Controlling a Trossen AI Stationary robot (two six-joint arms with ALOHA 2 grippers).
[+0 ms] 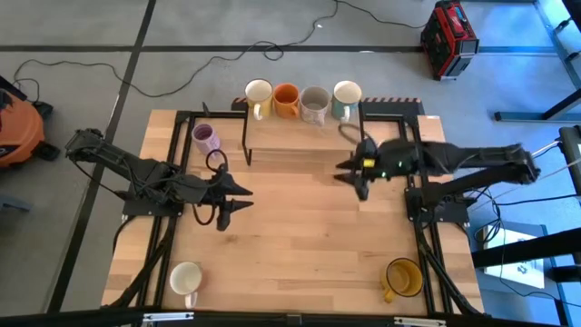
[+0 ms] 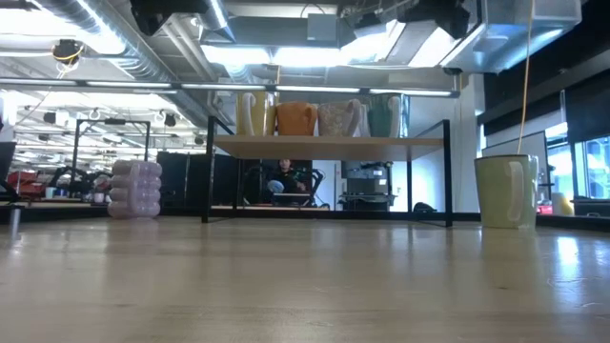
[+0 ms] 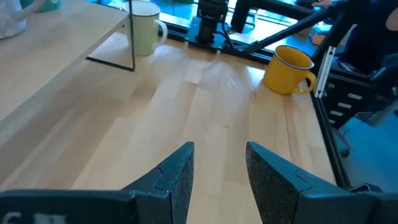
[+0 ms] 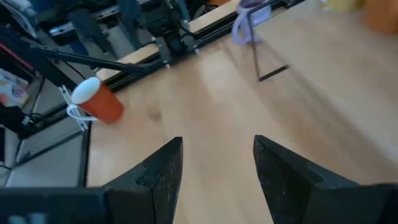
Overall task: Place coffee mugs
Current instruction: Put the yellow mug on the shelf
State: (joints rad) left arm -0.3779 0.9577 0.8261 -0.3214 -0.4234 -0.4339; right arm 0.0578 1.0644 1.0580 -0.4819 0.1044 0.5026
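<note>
Left gripper [image 1: 238, 201] hovers over the table's [image 1: 300, 236] left-middle, fingers [image 3: 180, 174] apart, nothing btwn them. Right gripper [image 1: 349, 173] hangs over the right-middle just in front of the shelf [image 1: 300, 132], also spread and empty. On the shelf, 4 mugs in a row: cream mug [image 1: 258, 94], orange mug [image 1: 286, 99], grey-beige mug [image 1: 314, 104], mint mug [image 1: 346, 97]. Lilac mug [image 1: 205, 138] sits on the table beside the shelf's left end. Orange mug [image 1: 185, 279] with white inside near front-left corner, yellow mug [image 1: 403, 277] near front-right. In the low view another pale mug [image 2: 506, 191] stands at the right.

Four mugs [image 1: 300, 100] upright on shelf; four stand apart on table.
</note>
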